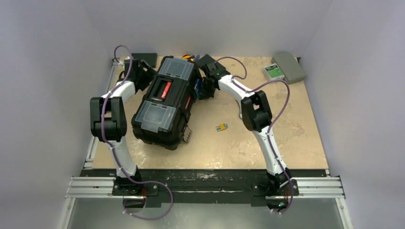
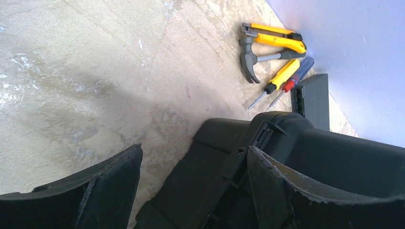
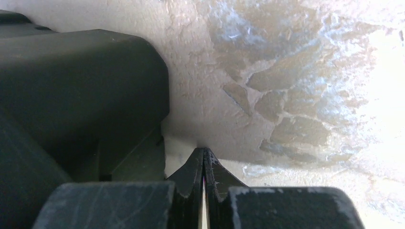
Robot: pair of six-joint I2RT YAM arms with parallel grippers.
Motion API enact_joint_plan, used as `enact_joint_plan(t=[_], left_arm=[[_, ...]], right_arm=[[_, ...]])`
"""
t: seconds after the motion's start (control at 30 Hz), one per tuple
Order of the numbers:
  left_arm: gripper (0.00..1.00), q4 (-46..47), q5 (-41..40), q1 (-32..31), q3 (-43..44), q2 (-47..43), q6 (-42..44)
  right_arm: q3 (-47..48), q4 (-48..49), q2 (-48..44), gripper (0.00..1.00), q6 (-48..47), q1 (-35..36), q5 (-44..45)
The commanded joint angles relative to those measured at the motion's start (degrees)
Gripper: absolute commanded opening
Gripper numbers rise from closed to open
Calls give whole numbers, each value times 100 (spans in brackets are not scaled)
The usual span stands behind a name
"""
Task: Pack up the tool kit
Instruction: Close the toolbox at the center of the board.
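The big black plastic toolbox with clear-lidded compartments (image 1: 165,102) sits left of centre, between both arms. It looks rigid, bulky and probably heavy; its red-marked top handle (image 1: 165,89) seems the surest hold. The left gripper (image 2: 193,150) is spread wide at its edge, and the right gripper (image 3: 204,155) is pinched together, empty.

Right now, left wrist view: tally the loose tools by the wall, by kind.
Screwdrivers: 2
Hammer: 1
Other yellow-handled tools, kind unclear: 2
Total: 5
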Motion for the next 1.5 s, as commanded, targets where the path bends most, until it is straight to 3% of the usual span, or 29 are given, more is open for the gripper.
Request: enact_joint_plan(t=[0.0, 0.3, 0.43, 0.57, 0.77, 0.97, 1.13, 1.23, 1.37, 1.47], left_arm=[[78, -735, 2140, -1905, -323, 188, 348], [85, -1558, 1819, -994, 297, -114, 733], [93, -2134, 1626, -249, 943, -340, 882], [97, -2806, 1568, 87, 1748, -384, 1074], [100, -3130, 1290, 215, 2105, -636, 1136], [100, -3922, 354, 211, 2653, -1154, 1461], [100, -3891, -300, 0, 2192, -2274, 1551], [100, -3837, -827, -569, 1640, -3060, 1574], [100, -4118, -975, -1131, 783, -4132, 1476], [100, -4322, -1096, -1211, 127, -5017, 1558]], right_arm=[[605, 3612, 0, 0, 1191, 1000, -1382], [-1603, 3636, -1825, 0, 780, 606, -445], [-2555, 3821, -2599, 0, 731, 223, -608], [-3131, 3852, -2983, 0, 592, -87, -1173], [-3792, 3582, -3569, 0, -73, -154, -1292], [-4556, 3530, -4304, 0, -639, -157, -1494], [-5279, 3733, -4827, 0, -760, -155, -1674], [-5683, 4012, -5014, 0, -663, -135, -1881], [-6045, 4127, -5188, 0, -660, -79, -1904], [-6266, 4117, -5372, 0, -754, -22, -1884]])
